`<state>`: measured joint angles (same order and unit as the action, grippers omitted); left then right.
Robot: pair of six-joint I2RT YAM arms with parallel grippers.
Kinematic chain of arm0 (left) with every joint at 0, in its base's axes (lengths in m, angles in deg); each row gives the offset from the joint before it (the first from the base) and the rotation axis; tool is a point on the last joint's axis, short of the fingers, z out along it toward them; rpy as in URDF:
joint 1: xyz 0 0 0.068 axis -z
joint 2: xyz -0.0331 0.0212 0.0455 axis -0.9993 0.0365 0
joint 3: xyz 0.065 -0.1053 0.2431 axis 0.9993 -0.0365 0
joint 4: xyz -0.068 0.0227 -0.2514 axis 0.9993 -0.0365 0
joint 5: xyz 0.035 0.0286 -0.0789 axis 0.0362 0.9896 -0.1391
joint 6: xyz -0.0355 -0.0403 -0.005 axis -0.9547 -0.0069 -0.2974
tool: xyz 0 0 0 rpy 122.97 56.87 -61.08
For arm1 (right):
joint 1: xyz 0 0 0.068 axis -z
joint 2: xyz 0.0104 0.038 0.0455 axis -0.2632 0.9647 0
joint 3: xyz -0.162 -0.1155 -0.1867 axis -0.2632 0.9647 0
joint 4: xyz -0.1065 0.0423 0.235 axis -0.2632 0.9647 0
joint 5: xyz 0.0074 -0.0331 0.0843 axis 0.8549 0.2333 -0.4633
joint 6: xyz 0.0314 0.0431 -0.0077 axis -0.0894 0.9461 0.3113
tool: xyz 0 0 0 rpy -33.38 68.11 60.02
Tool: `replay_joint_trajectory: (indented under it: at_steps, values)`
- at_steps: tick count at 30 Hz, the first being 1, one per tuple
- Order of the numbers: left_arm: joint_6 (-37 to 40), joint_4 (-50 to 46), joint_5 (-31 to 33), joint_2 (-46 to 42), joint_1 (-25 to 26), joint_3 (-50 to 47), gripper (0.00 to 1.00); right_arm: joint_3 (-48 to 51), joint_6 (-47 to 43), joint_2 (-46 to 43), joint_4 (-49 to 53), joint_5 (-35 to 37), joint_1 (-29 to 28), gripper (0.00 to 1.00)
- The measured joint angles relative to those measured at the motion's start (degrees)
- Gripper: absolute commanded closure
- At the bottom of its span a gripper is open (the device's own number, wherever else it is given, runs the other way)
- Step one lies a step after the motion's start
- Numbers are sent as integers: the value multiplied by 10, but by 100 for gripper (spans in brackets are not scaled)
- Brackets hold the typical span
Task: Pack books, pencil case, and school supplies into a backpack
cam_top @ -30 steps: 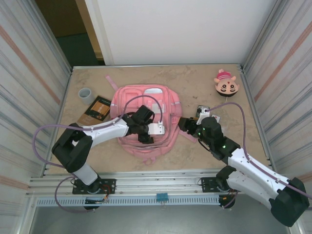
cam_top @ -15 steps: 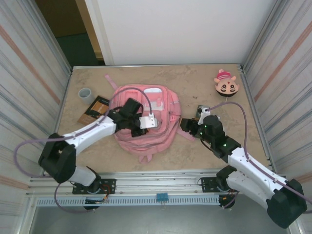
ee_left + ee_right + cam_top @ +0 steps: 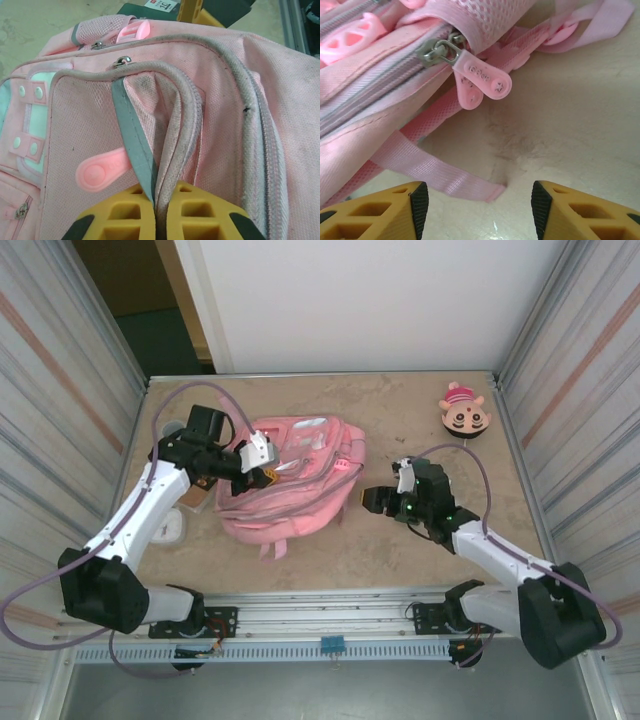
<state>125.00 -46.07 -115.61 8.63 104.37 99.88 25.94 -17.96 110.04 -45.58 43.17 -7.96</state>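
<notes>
Soft pink backpack [image 3: 300,490] lies front-up, its left edge bunched.

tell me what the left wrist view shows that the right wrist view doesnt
Left wrist, not right wrist: the left gripper shut on a fold of the pink backpack, pinching a grey strip, with a round pink tab beside it.
Right wrist, not left wrist: the right gripper, open over the bare table, a zip slider with two pink pull tabs, and a pink strap lying on the table.
Both: the pink backpack's fabric and zips.
</notes>
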Motion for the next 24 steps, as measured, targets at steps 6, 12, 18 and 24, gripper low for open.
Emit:
replay_joint_trajectory:
  at_steps: [6,12,18,24]
  values:
    - [8,-23,-20,0,0,3,100,-11,-5,48,-47,-51,27,44]
    - [13,-29,-26,0,-4,3,100,-19,-27,80,-94,-89,69,45]
    - [15,-29,-36,0,-11,3,100,-46,-57,106,-110,-145,80,58]
    - [15,-28,-45,0,-15,3,100,-56,-66,141,-124,-208,83,68]
